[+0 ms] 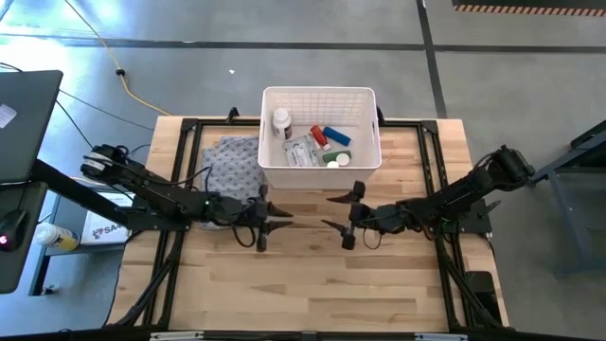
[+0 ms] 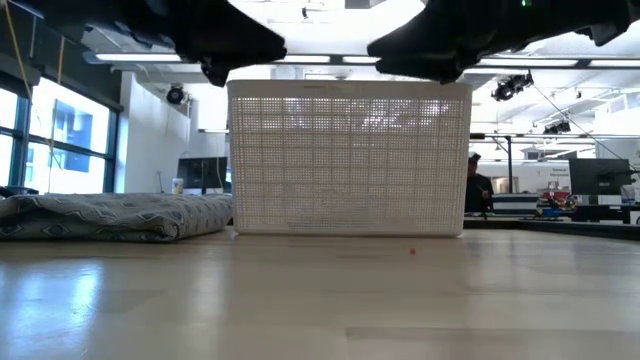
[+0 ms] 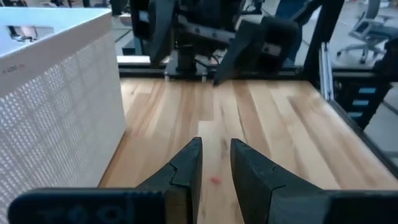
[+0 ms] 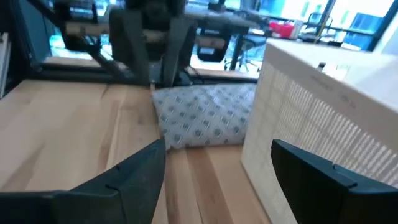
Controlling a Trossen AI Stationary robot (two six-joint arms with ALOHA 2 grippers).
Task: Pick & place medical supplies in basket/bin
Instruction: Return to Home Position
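Far left on the counter point(image 1: 312, 284): grey patterned cloth point(image 1: 232, 161), folded, just beside the left wall of the basket point(image 1: 319, 91).

Left gripper point(image 1: 284, 216): above bare wood near the basket's near-left corner, holding nothing. In the left wrist view point(image 3: 216, 149), fingers drawn almost together, with only a narrow slit between them.

Far centre: white slotted basket, upright. Contents, left to right: white pill bottle point(image 1: 281, 121), crinkly packet point(image 1: 301, 152), red bottle point(image 1: 318, 135), blue block point(image 1: 337, 136).

Handling, as judged:
- Treat the basket as light, stiff at the rim, thin and springy in the walls, and apt to slide on wood. Take hold over the rim at mid-wall, not at a corner.
- Treat the bottles as rigid, smooth and prone to rolling. Close across the body, below the cap.
- Treat the packet as limp and slippery. Pinch one free edge.

Right gripper point(image 1: 329, 212): near the basket's near-right corner, fingers spread wide and holding nothing. Confirmed in the right wrist view point(image 4: 217, 149).
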